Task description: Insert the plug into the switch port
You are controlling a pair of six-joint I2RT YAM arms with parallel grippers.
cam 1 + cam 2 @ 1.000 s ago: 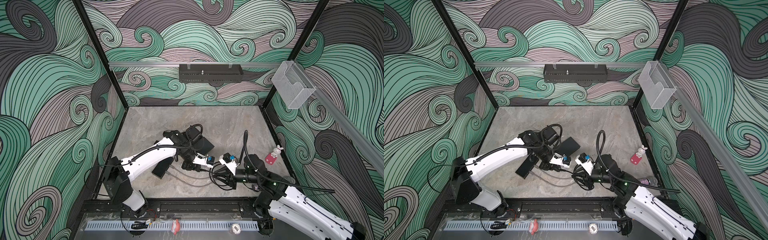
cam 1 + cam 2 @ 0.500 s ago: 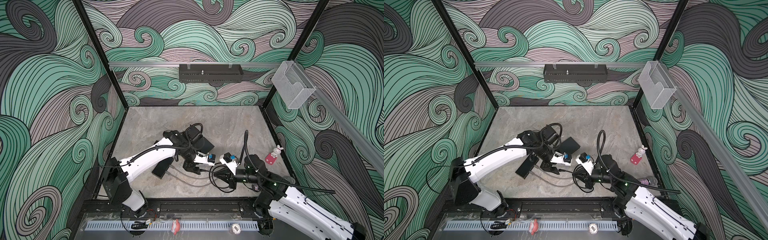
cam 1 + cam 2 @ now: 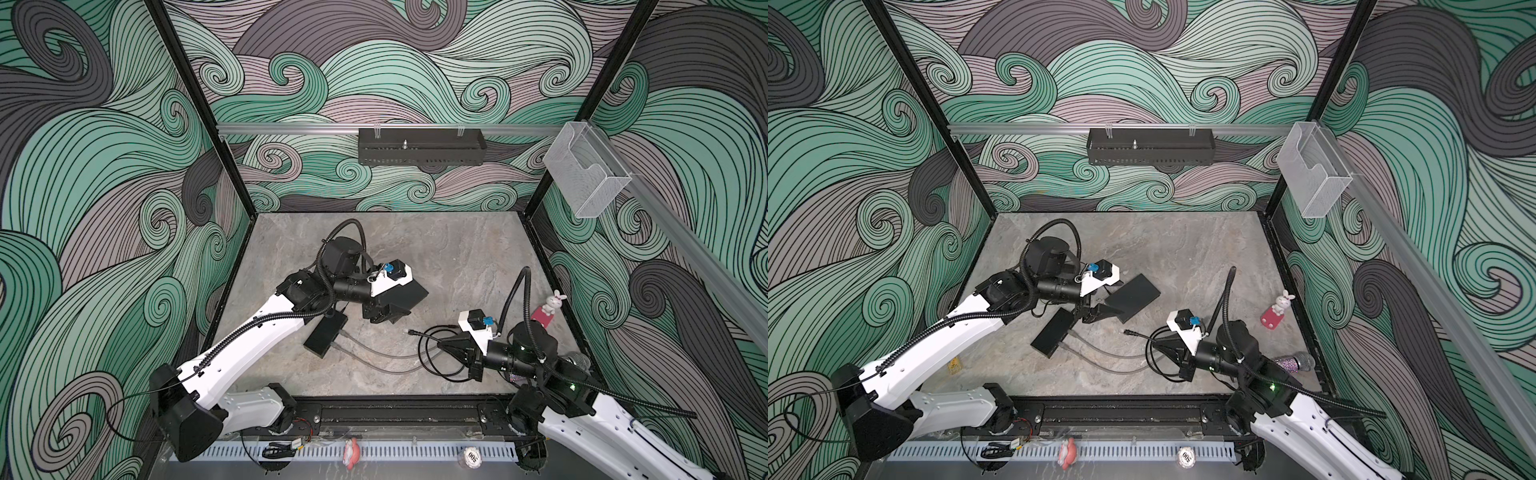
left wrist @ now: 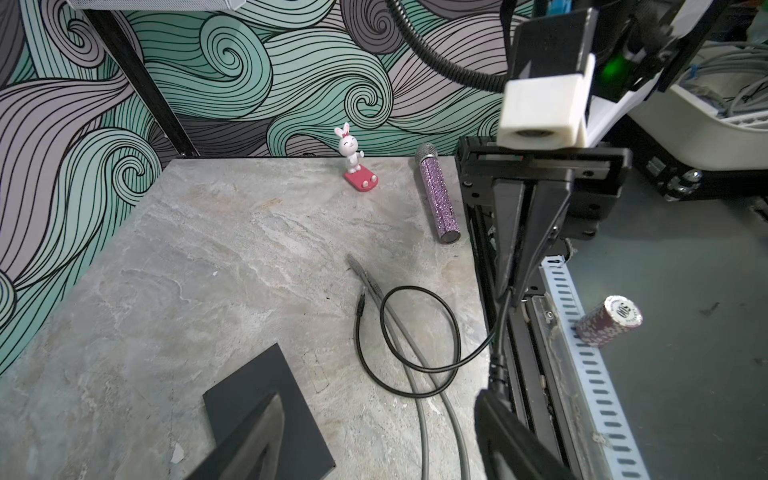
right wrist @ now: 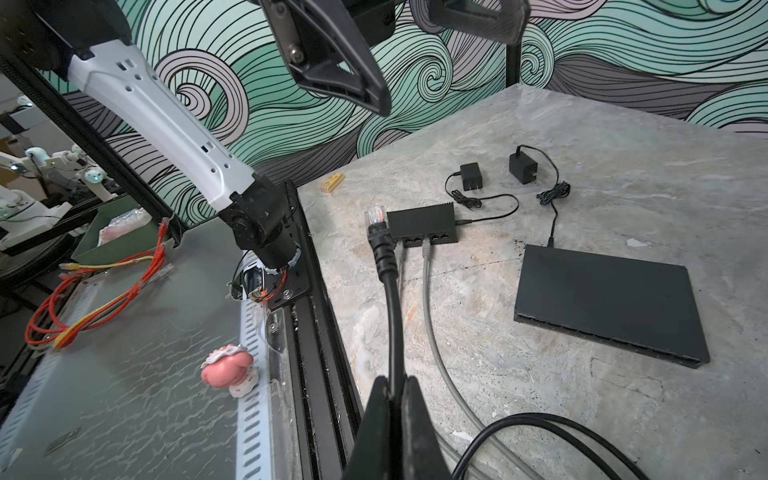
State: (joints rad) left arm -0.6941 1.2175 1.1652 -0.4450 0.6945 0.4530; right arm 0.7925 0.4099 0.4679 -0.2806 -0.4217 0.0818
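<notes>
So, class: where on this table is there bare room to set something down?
Bare table runs along the back wall, behind the big switch, and between that switch and the rabbit. The front middle is crowded: small switch, grey cables, looped black cable.

Robotics lab, wave-patterned test enclosure (image 3: pixel 104 187), aluminium rail (image 3: pixel 291 128), more arms (image 5: pixel 37 156) beyond

Bare table (image 5: pixel 469 299) lies open between small switch (image 5: pixel 422 220) and big switch (image 5: pixel 602 299); two grey cables (image 5: pixel 428 291) crowd the small one's port face, perhaps leaving gaps.
</notes>
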